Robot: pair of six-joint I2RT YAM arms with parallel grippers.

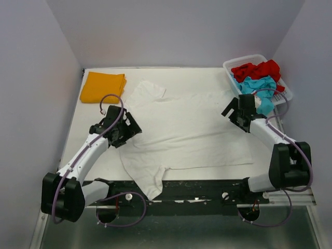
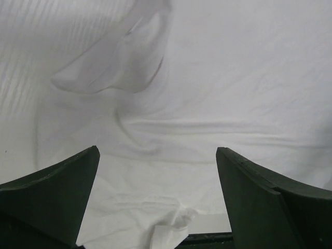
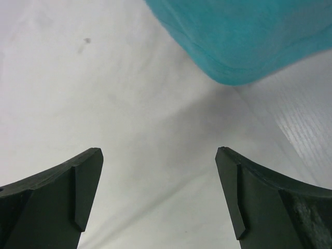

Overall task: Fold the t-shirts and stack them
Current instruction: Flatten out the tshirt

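Soft, matt, creased cloth of the white t-shirt (image 1: 192,132); smooth white plastic of the basket (image 1: 241,58).

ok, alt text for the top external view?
White t-shirt spread on the table, left tool and right tool at its side edges. Folded orange-yellow t-shirt back left; red t-shirt and teal t-shirt in a basket back right.
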